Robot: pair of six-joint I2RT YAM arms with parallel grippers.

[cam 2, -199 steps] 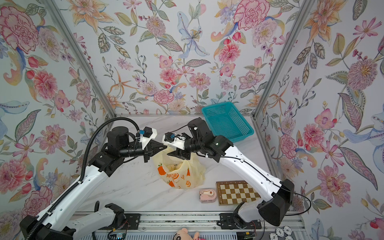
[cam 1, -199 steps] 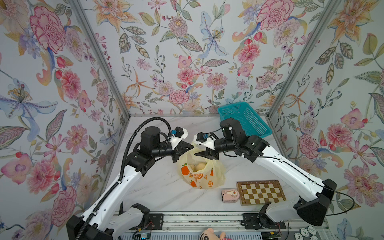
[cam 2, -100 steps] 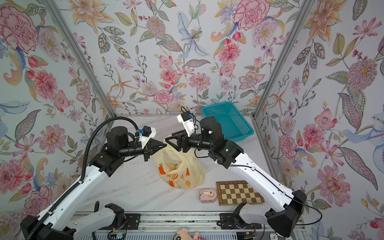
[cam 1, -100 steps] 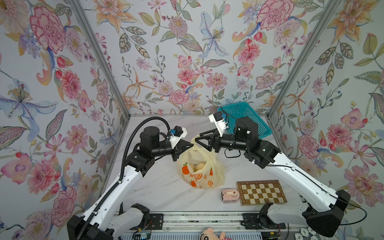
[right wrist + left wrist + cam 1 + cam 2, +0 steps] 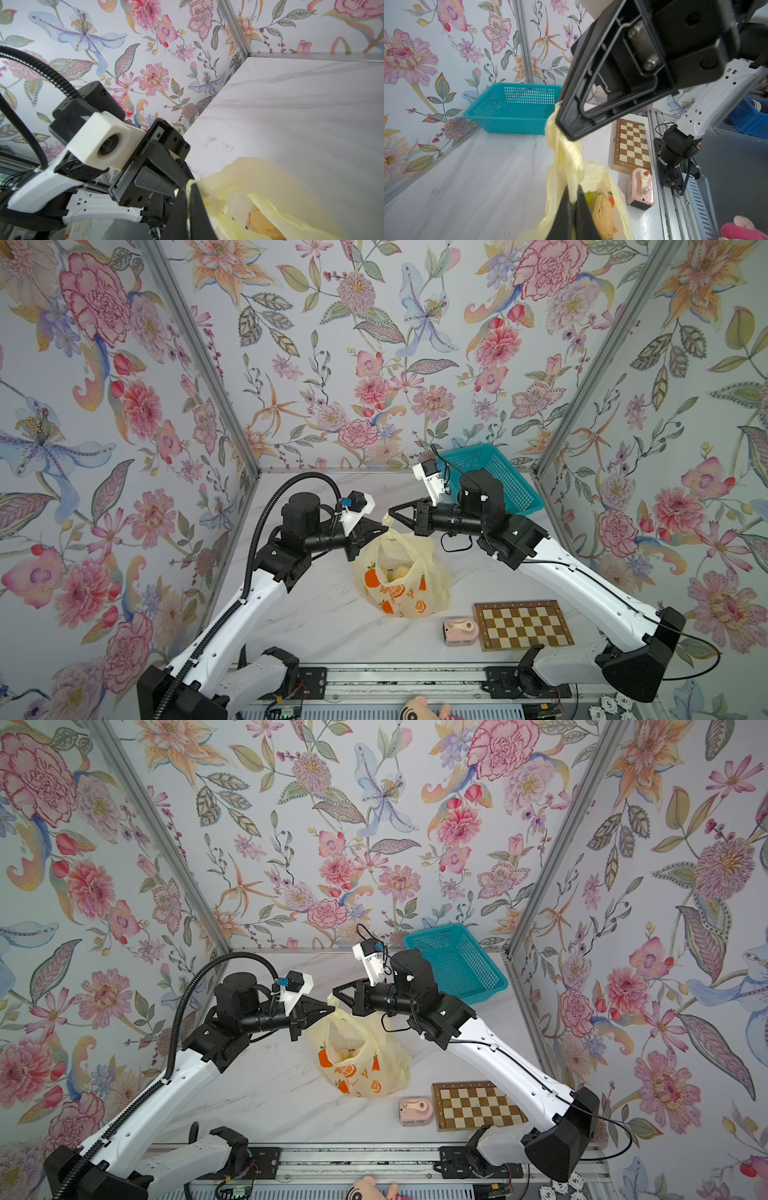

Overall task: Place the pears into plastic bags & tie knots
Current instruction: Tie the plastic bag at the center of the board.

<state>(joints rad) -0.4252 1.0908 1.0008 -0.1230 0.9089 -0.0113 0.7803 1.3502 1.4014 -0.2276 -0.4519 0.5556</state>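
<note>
The right fingers (image 5: 404, 515), open a moment ago, have now shut on the twisted handle of the bag (image 5: 401, 578). The left fingers (image 5: 564, 209) stay pinched on it lower down. With both gripping, knotting can likely begin. The pale-yellow, orange-printed bag stands on the surface in front of the basket (image 5: 505, 485), with pears (image 5: 602, 216) inside.
</note>
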